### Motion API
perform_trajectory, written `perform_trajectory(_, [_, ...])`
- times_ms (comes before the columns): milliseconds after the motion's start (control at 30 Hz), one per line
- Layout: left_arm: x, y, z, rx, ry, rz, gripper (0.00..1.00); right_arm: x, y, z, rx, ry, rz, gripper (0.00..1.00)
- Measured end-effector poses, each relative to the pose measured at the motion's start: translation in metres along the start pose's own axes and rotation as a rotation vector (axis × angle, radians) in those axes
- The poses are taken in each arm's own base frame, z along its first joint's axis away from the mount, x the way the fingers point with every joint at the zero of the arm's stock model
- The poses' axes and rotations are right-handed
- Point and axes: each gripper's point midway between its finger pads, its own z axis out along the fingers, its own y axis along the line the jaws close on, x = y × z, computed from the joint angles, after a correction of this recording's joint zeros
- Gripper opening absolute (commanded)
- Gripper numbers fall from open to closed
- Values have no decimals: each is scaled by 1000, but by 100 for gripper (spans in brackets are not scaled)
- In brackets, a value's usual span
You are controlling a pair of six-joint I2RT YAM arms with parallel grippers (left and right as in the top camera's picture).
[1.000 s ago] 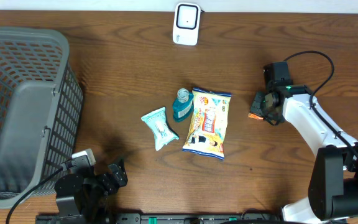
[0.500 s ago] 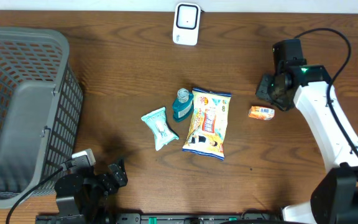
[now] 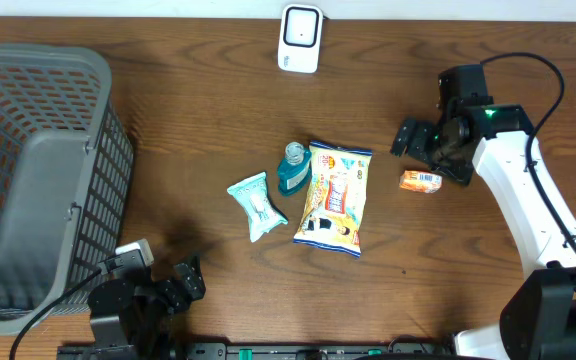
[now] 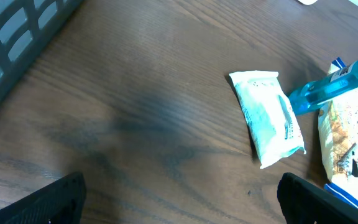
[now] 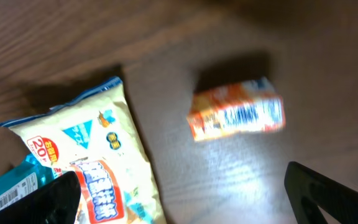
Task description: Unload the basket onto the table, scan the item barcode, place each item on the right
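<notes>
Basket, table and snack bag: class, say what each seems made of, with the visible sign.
Basket: likely moulded grey plastic, matt; regular lattice walls. Table: dark wood or wood-look laminate; grain lines show. Snack bag: probably thin printed plastic film, slightly glossy; crimped ends.

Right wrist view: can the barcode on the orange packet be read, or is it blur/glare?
Right wrist: right side blurred, orange packet smeared, its barcode bars visible but soft; pale sheen on the table below it, not on the label. Overhead: sharp and evenly lit, but the packet is small there and its bars show only faintly. Left wrist: packet not in frame.
</notes>
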Motion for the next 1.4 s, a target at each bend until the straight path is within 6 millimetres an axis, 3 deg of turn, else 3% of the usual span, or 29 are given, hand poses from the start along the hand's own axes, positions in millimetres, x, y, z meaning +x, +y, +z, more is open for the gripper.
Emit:
perform_trajectory(233, [0, 0, 0, 0, 0, 0, 98, 7, -7, -3, 11, 36, 155, 99])
perform_trajectory(367, [0, 0, 0, 0, 0, 0, 98, 8, -24, -23, 12, 24, 248, 99])
perform_trajectory(433, [0, 0, 0, 0, 0, 0, 98, 13, -44, -43, 31, 16, 356, 99])
perform_trajectory(533, [0, 0, 0, 0, -1, 0, 98, 35, -92, -74, 130, 28, 658, 99])
perform_trajectory(667, [0, 0, 0, 0, 0, 0, 98, 42, -128, -84, 222, -3, 939, 99])
perform_trajectory(767, [0, 0, 0, 0, -1, 0, 98, 36, -137, -70, 218, -36, 1027, 99])
perform_trajectory(1067, [0, 0, 0, 0, 0, 0, 98, 6, -124, 21, -84, -97, 953, 99])
perform_trajectory(1233, [0, 0, 0, 0, 0, 0, 98, -9, -127, 38, -293, -124, 904, 99])
perform_trajectory(1400, [0, 0, 0, 0, -1, 0, 98, -5, -115, 59, -445, -14, 871, 99])
